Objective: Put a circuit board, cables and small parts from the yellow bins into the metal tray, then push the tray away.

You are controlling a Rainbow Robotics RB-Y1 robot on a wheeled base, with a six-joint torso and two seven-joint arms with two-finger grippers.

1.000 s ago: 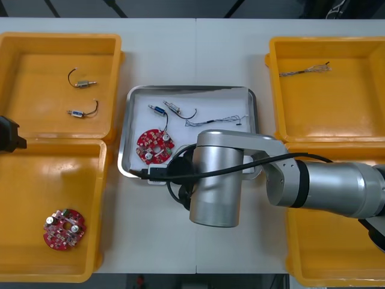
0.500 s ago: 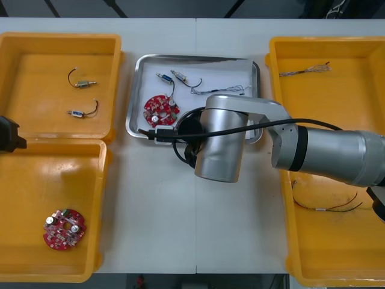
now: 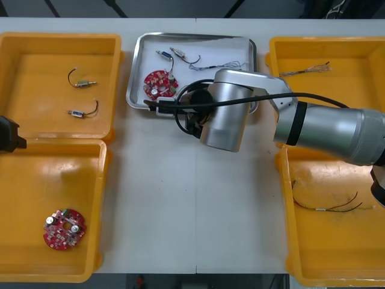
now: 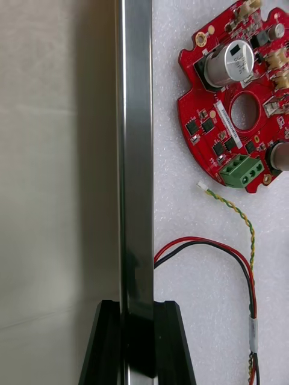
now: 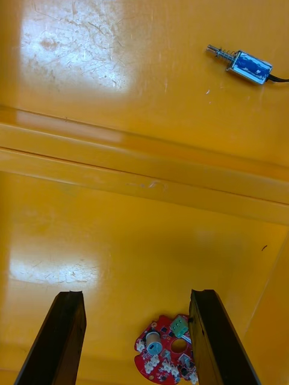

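right gripper (image 4: 137, 310) clamps the near rim of the metal tray (image 3: 192, 35), which lies straight ahead of it, long axis across the light table (image 3: 180, 198). circuit board (image 3: 160, 84) and cables (image 3: 219, 62) lie inside. little bare table looks left beyond its far rim. left gripper (image 5: 135, 296), fingers apart, hangs over a yellow bin (image 5: 90, 72).

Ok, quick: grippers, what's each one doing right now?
Left gripper: open, holding nothing, above the yellow bins.
Right gripper: shut on the metal tray rim.
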